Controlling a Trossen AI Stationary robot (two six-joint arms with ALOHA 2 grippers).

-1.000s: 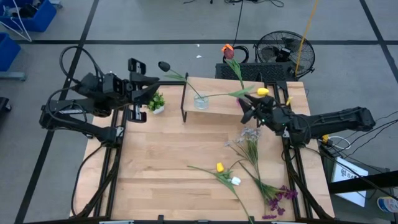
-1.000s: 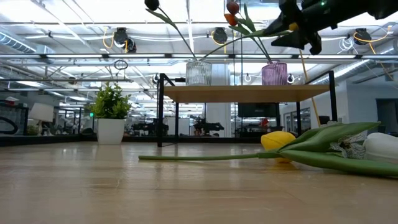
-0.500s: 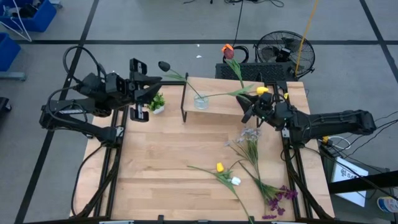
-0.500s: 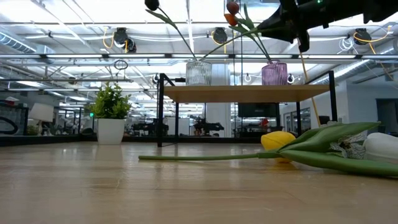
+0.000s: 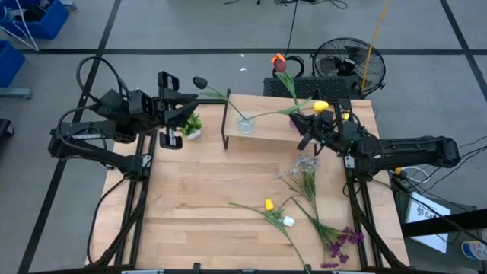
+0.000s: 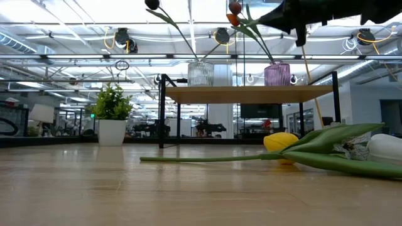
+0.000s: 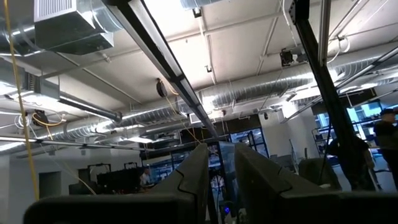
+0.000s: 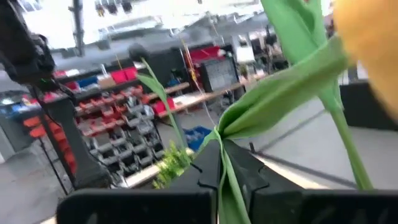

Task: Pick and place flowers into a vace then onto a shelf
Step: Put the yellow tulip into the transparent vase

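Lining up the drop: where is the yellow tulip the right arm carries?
The yellow tulip is pinched in the right gripper above the shelf's right end, near the purple vase.

Overhead and tabletop-level cameras share the shelf (image 5: 262, 128) (wrist cameras face the room).

We see bright, even overhead light with soft shadows on the tabletop (image 5: 228, 183). Ceiling lamps glare in the low view, and the right wrist view is blurred up close.

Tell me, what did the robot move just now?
The right hand, shut on the yellow flower, rose a little, over the shelf. The left hand, both vases and the flowers on the table stayed put.
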